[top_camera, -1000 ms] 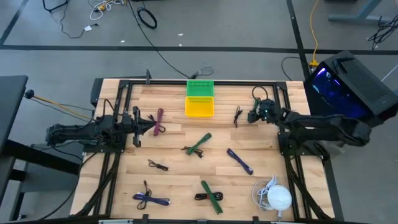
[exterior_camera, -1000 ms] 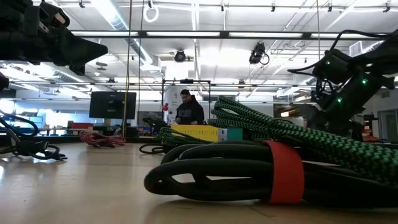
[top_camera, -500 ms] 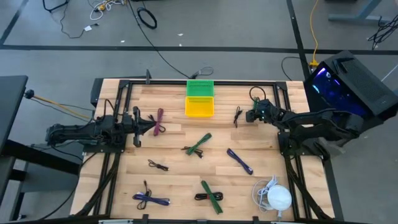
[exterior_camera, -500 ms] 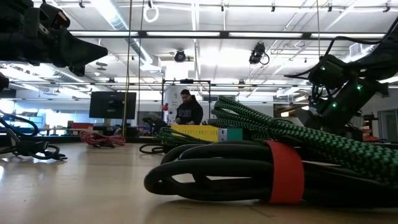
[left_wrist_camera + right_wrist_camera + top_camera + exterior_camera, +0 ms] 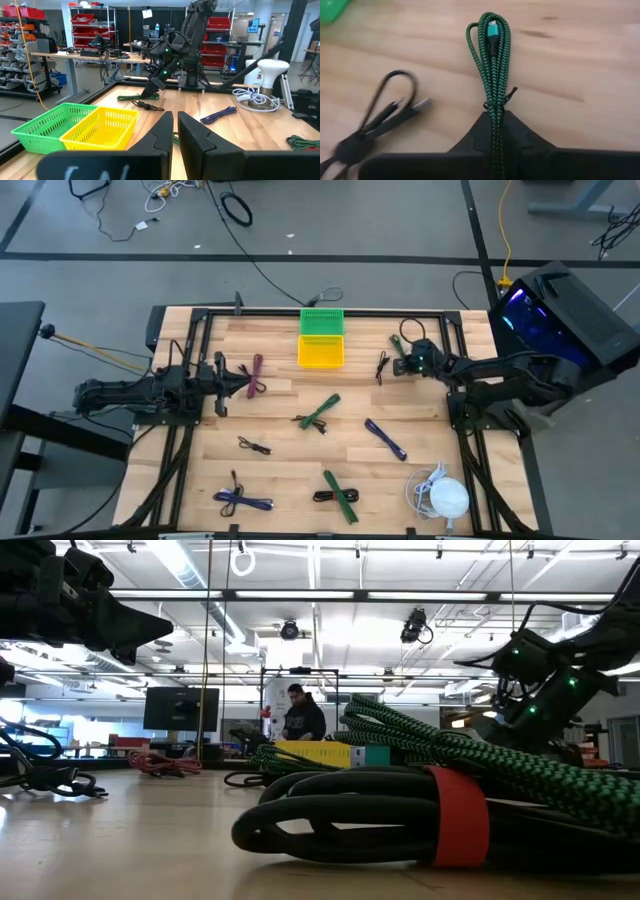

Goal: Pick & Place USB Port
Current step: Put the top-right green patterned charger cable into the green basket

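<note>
My right gripper (image 5: 400, 366) is at the table's far right, shut on a green braided cable bundle (image 5: 492, 65) whose teal plug (image 5: 491, 31) lies at its looped end. A black cable (image 5: 380, 120) lies on the wood beside it. My left gripper (image 5: 240, 380) hovers at the far left, shut and empty, near a maroon cable (image 5: 256, 374). A green basket (image 5: 321, 321) and a yellow basket (image 5: 321, 351) stand at the middle of the far edge. My right gripper pinches the green cable bundle between its two fingers, just behind the thin tie (image 5: 498, 101) around its strands. The fingers run along the bundle. The looped end with the plug (image 5: 127, 97) stretches away from the fingers toward the far edge and lies on the table.
Other tied cables lie about the table: green (image 5: 320, 412), purple (image 5: 385, 438), black (image 5: 254, 445), purple (image 5: 243, 501), and green with black (image 5: 340, 495). A white device with a cord (image 5: 445, 498) sits at the near right. A person (image 5: 303, 715) stands in the room beyond.
My right gripper has gone a little toward the table's left edge, closer to the black cable.
</note>
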